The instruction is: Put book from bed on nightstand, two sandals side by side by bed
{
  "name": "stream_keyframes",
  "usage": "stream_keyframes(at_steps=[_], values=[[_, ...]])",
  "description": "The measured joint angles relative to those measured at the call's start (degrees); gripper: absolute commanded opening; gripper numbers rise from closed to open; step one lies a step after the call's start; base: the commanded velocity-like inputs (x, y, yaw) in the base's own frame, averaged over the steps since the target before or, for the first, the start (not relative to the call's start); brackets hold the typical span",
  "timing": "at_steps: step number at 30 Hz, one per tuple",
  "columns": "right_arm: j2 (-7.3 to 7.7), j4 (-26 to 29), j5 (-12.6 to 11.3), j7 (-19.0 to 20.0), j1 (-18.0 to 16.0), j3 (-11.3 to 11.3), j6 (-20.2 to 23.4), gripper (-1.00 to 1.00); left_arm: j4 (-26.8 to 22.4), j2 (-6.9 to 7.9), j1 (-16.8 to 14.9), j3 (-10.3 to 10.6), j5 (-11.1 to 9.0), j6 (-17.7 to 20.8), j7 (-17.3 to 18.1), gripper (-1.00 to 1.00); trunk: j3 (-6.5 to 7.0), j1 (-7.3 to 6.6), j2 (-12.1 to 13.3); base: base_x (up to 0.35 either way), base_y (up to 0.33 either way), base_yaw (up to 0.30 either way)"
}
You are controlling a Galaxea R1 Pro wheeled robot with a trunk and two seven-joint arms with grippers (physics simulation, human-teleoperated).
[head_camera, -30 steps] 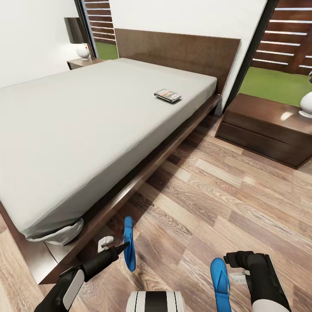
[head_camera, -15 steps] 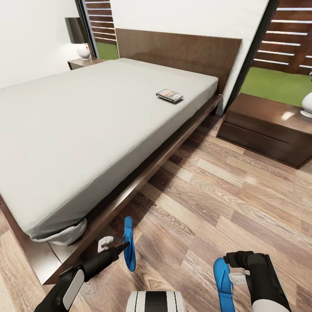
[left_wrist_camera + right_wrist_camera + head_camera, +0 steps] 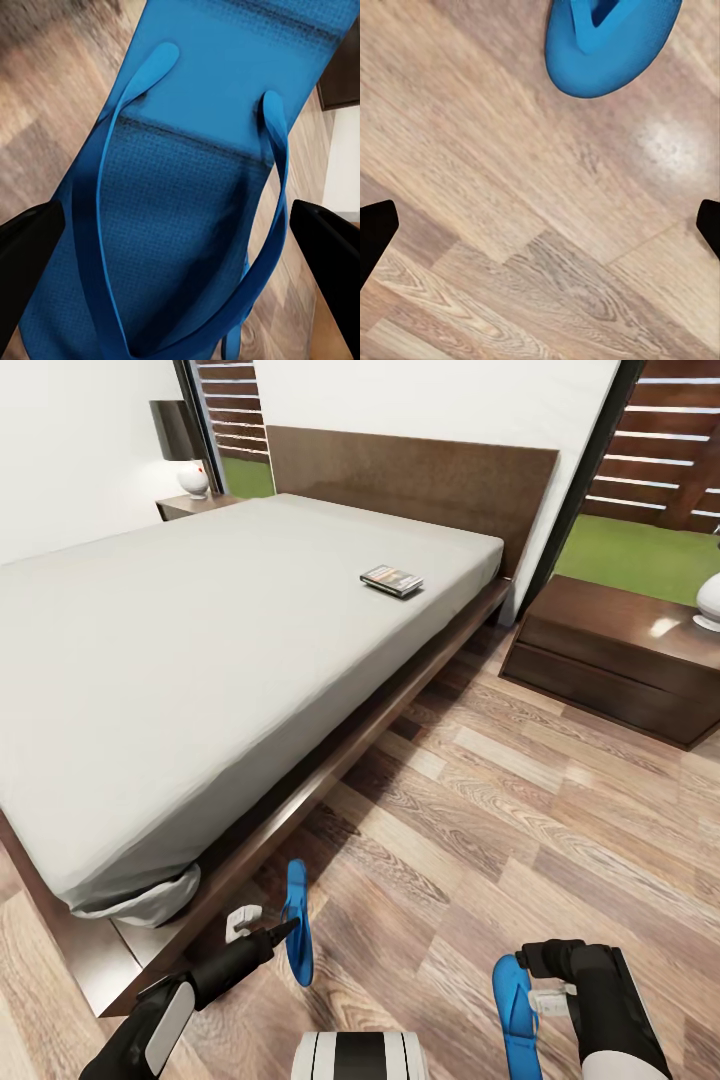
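- Head view: the book (image 3: 391, 580) lies untouched on the bed (image 3: 200, 660) near its headboard end and the side edge facing the right-hand nightstand (image 3: 620, 650), probably the handier place to set it. By the bed's foot corner, one sandal (image 3: 296, 922) is up off the floor at the left gripper (image 3: 262, 928), so it is likely gripped; whether those fingers are clamped cannot be told here. The second sandal (image 3: 516, 1015) lies flat beside the right gripper (image 3: 545, 985).
- Left wrist view: the sandal's (image 3: 187, 187) sole and straps sit between two dark fingers (image 3: 26, 262) spread to either side, apparently bracketing it for placing.
- Right wrist view: the fingers (image 3: 375, 232) stand wide apart over bare planks, holding nothing; the second sandal's (image 3: 611, 45) rounded end lies beyond them, apparently not yet picked up.
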State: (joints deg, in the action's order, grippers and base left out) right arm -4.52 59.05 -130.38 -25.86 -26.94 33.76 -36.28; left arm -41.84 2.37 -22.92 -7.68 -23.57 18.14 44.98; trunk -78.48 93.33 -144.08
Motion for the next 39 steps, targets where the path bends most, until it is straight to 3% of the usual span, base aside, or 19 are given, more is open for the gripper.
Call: stream_keyframes(at_steps=[4,7,11,14,31,39], values=[[-0.06,-0.17,-0.01,-0.66,0.00,0.00,-0.03,1.00,0.00,0.00,0.00,0.00,0.00,-0.02,0.00,-1.00,0.00,0.00,0.00,0.000,0.000,0.000],[-0.08,-0.31,-0.04,-2.96,0.00,-0.03,-0.08,1.00,0.00,0.00,0.00,0.00,0.00,-0.02,0.00,-1.00,0.00,0.00,0.00,0.000,0.000,0.000],[-0.04,-0.38,-0.10,-9.21,0.00,-0.09,-0.18,1.00,0.00,0.00,0.00,0.00,0.00,-0.06,0.00,-1.00,0.00,0.00,0.00,0.000,0.000,0.000],[-0.01,-0.39,-0.09,-10.57,0.00,-0.11,-0.15,1.00,0.00,0.00,0.00,0.00,0.00,-0.10,0.00,-1.00,0.00,0.00,0.00,0.000,0.000,0.000],[0.05,-0.32,-0.09,-11.06,0.00,-0.02,-0.12,1.00,0.00,0.00,0.00,0.07,0.01,-0.28,0.00,-1.00,0.00,0.00,0.00,0.000,0.000,0.000],[0.09,-0.31,-0.08,-11.05,0.00,-0.02,-0.12,1.00,0.01,0.00,0.00,0.09,0.06,-0.30,0.00,-1.00,-1.77,0.21,-0.11,0.000,0.000,0.000]])
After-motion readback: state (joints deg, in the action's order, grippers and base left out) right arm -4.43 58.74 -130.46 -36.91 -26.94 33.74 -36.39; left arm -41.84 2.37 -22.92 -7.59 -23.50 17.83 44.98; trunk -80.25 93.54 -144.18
